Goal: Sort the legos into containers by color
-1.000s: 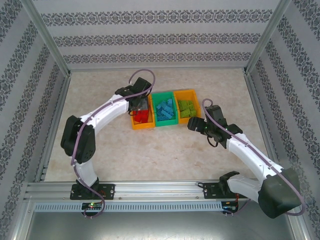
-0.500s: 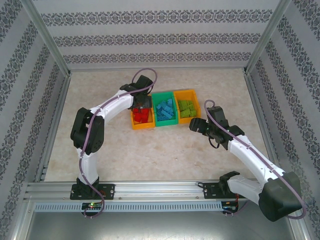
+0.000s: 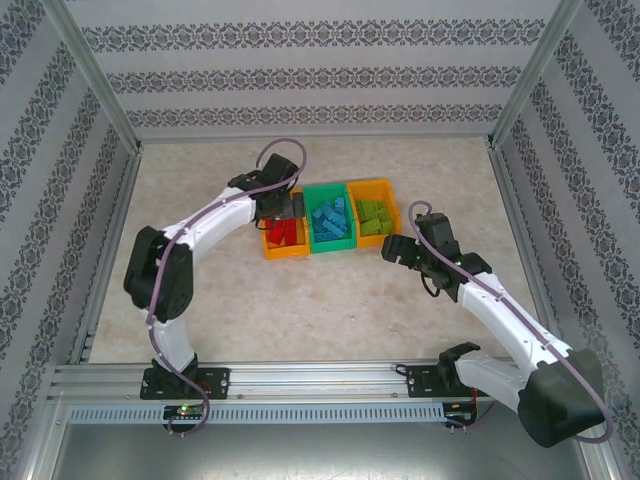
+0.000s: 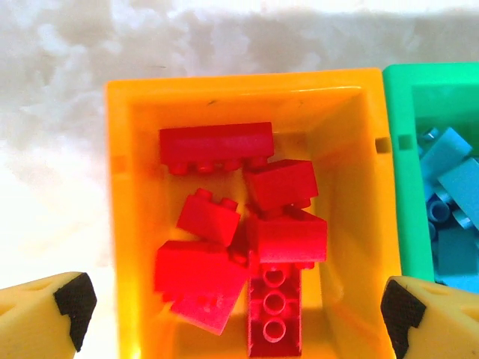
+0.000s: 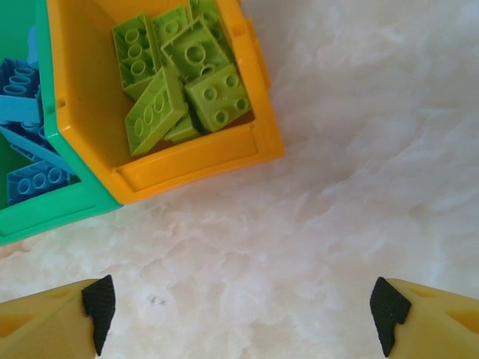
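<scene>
Red legos (image 4: 284, 239) lie beneath open left jaws, elbow bent; right jaws gape empty above the surface (image 5: 299, 247), arm sharply bent.

Pale, marbled counter (image 3: 330, 310) down there, mottled cream and beige all over. Sitting right on it, toward the far middle, are three bins in a row with their walls touching: left orange bin (image 3: 285, 253), green bin (image 3: 332, 246) between, right orange bin (image 3: 370, 183). All three sit flat and upright, open tops up, and the row is turned slightly askew to the counter's near edge.
</scene>
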`<state>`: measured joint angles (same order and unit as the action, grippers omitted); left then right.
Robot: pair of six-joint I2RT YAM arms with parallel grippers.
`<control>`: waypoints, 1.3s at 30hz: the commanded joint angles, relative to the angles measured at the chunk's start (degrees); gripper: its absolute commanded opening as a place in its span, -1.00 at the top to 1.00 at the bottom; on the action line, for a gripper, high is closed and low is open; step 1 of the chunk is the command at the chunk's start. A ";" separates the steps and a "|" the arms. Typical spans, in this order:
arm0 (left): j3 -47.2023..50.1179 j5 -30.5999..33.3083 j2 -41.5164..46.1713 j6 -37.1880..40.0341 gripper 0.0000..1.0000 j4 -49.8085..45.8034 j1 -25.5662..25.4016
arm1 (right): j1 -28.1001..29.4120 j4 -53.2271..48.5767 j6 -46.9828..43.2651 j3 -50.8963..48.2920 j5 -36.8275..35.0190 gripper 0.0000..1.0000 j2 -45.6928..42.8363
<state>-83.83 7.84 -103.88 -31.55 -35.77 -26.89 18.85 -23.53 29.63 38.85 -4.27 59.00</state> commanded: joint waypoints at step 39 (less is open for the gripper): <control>54.83 17.71 33.17 31.04 -0.99 53.69 10.84 | -17.01 74.95 -27.50 -16.99 -2.28 -0.96 27.26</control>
<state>-32.03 25.74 -70.43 -4.12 9.74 -17.93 2.35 48.18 2.61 20.75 -8.40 86.30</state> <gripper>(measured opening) 0.994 0.981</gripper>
